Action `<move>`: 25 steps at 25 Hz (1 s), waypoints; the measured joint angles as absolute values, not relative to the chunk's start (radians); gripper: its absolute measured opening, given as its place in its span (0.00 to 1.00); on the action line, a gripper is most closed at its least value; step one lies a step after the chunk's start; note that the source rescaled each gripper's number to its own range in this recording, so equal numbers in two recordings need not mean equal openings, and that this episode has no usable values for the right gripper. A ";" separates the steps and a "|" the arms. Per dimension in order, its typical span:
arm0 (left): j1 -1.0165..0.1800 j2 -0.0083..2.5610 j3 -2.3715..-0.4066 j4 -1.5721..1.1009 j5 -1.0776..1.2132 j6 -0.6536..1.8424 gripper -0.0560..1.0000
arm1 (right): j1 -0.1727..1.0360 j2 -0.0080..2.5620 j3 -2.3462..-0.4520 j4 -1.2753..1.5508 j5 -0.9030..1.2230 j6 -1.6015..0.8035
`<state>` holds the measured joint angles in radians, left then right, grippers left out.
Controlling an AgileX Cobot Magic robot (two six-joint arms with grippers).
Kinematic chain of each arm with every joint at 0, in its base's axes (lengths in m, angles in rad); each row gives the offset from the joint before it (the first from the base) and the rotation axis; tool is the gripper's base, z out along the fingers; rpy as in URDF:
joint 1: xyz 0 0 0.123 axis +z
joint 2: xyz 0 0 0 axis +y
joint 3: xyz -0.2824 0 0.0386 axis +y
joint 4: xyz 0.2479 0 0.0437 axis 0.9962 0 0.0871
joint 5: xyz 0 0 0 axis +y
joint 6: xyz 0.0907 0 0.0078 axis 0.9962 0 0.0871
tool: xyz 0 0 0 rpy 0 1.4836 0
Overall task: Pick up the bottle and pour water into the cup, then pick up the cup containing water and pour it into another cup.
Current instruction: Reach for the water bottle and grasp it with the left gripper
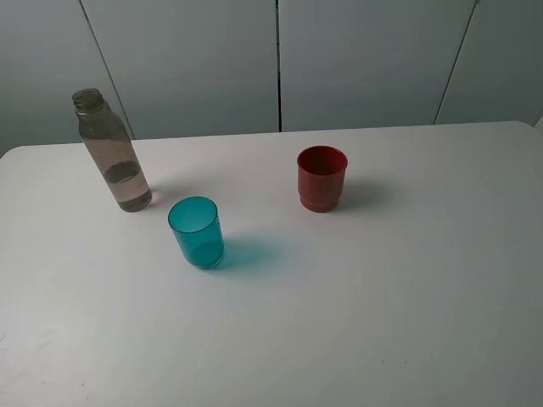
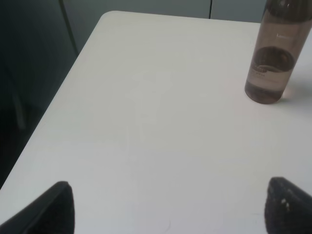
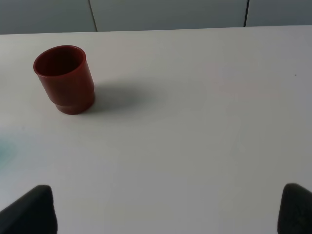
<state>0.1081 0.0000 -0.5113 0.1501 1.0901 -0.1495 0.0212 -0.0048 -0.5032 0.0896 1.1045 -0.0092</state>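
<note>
One bottle (image 1: 114,157) and two cups stand on the worktop (image 1: 382,297). The bottle is at far left, long axis vertical, neck up. The teal cup (image 1: 197,231) is near it, the red cup (image 1: 321,178) farther right. The left gripper (image 2: 168,209) and right gripper (image 3: 165,209) gape wide, empty.

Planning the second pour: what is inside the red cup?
The red cup shows only bare inner wall; its bottom is hidden by the near rim, so emptiness is unconfirmed.

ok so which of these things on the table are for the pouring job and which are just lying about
For the job: bottle, teal cup, red cup.
Just there: only the white table and the grey wall panels behind.
</note>
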 joint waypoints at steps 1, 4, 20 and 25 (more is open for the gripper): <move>0.108 0.000 -0.511 0.150 1.090 -0.149 0.99 | 0.021 -0.005 -0.503 0.090 1.104 -0.009; 0.108 0.000 -0.511 0.150 1.090 -0.149 0.99 | 0.021 -0.005 -0.503 0.090 1.104 -0.009; 0.108 0.002 -0.532 0.163 0.998 -0.145 0.99 | 0.021 -0.005 -0.503 0.090 1.104 -0.011; 0.108 0.122 -0.540 0.149 0.833 -0.090 0.99 | 0.021 -0.005 -0.503 0.090 1.104 -0.011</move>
